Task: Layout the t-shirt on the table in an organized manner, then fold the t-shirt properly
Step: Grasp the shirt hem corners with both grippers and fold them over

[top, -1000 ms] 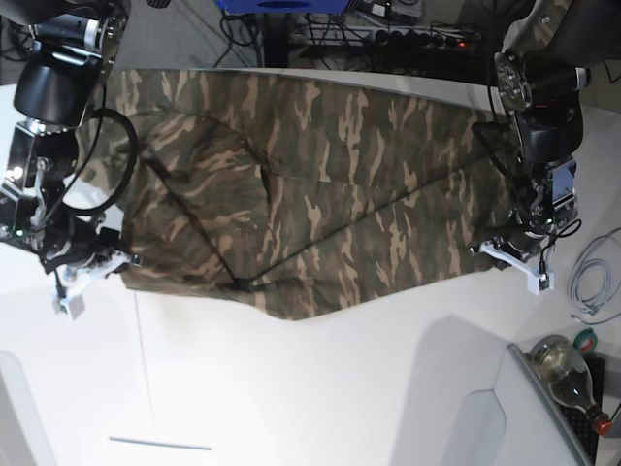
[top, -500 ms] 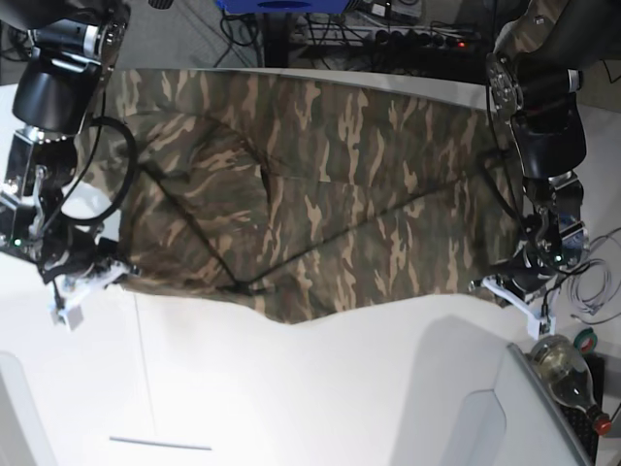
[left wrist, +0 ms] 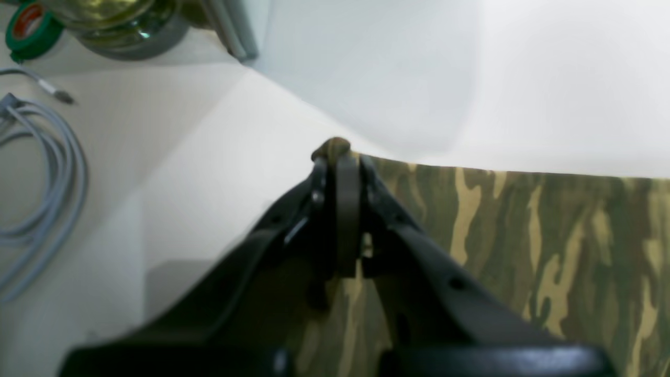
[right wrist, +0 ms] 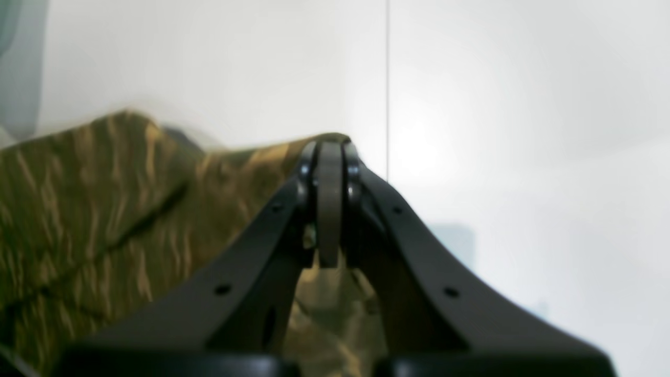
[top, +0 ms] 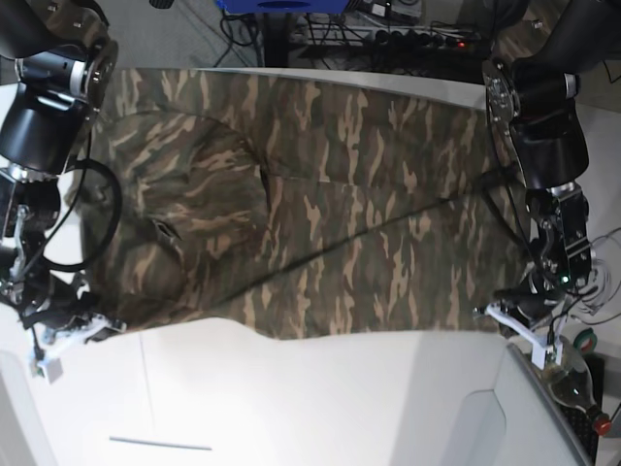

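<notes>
Base view: both claws, left claw [top: 505,318] and right claw [top: 89,328], clamp the t-shirt [top: 320,223] corners above the table [top: 320,408].

A camouflage t-shirt [top: 320,214] in olive green, brown and tan lies spread wide across the white table [top: 320,408], its cloth running nearly from one side of the base view to the other. The far edge stops short of the table's back rim; the near edge forms an uneven line, dipping lowest around the middle. Long dark creases cross the fabric diagonally, and a rounded fold bulges on the base view's left part. Both near corners are pinched and drawn outward, one seen up close in each wrist view. A thin dark seam line [right wrist: 387,89] crosses the bare tabletop in front of the shirt.
</notes>
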`<state>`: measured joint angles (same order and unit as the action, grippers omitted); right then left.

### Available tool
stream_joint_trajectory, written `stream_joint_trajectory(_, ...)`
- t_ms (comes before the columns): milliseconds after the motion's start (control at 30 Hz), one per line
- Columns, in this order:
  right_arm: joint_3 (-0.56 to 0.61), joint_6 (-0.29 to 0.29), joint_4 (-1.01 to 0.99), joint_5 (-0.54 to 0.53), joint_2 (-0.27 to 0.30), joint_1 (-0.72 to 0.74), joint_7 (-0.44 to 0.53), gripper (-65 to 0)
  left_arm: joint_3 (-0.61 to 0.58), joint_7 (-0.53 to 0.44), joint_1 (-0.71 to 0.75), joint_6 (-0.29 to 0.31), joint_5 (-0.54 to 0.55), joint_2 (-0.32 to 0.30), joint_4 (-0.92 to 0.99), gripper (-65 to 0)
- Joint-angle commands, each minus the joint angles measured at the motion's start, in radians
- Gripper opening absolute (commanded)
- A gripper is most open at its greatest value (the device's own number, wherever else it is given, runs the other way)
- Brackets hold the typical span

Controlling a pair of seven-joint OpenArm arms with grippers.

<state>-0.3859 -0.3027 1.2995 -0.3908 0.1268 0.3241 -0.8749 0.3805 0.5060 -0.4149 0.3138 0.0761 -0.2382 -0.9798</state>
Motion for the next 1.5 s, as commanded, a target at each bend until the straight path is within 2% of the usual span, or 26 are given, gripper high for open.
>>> stream_joint_trajectory(0, 0.032, -0.003, 0.005, -0.009, 0.029, 0.033, 0.036, -65.0, 0.001, -0.027, -0.035, -0.002, 0.009, -0.014, -0.024, -65.0)
stream_joint_trajectory(100, 0.152, -0.003, -0.039, -0.015, 0.084, 0.037, 0.093, -65.0, -0.001, -0.027, -0.072, -0.002, 0.006, -0.013, -0.02, -65.0)
stream_joint_trajectory(167, 0.213, -0.003, -0.084, -0.013, 0.101, 0.048, 0.159, -65.0, -0.001, -0.028, -0.082, -0.002, 0.003, -0.011, -0.018, -65.0)
stream_joint_trajectory(300, 0.279, -0.008, -0.202, -0.013, 0.133, 0.085, 0.273, -65.0, -0.008, -0.033, -0.111, -0.002, 0.001, -0.002, 0.0, -65.0)
stream_joint_trajectory(433, 0.298, -0.091, -0.258, -0.01, 0.155, 0.112, 0.333, -65.0, -0.07, -0.036, -0.124, -0.005, 0.001, -0.003, 0.037, -65.0)
stream_joint_trajectory(500, 0.296, -0.109, -0.268, -0.009, 0.155, 0.119, 0.34, -65.0, -0.077, -0.036, -0.123, -0.005, 0.001, -0.003, 0.042, -65.0)
stream_joint_trajectory(767, 0.298, -0.114, -0.262, -0.009, 0.179, 0.109, 0.337, -65.0, -0.084, -0.096, -0.103, -0.005, 0.001, -0.006, 0.06, -65.0)
stream_joint_trajectory(1033, 0.288, -0.114, -0.142, -0.009, 0.179, -0.038, 0.334, -65.0, -0.076, -0.099, -0.022, -0.002, 0.008, -0.046, 0.055, -65.0)
stream_joint_trajectory(1200, 0.278, -0.114, -0.062, -0.01, 0.181, -0.108, 0.27, -65.0, -0.074, -0.099, 0.026, 0.0, 0.009, -0.069, 0.051, -65.0)
stream_joint_trajectory(1400, 0.167, -0.114, 0.018, -0.012, 0.175, -0.173, 0.185, -65.0, -0.074, -0.099, 0.066, 0.003, 0.009, -0.069, 0.049, -65.0)
stream_joint_trajectory(1467, 0.135, -0.114, 0.045, -0.013, 0.175, -0.191, 0.159, -65.0, -0.074, -0.099, 0.08, 0.034, 0.009, -0.069, 0.049, -65.0)
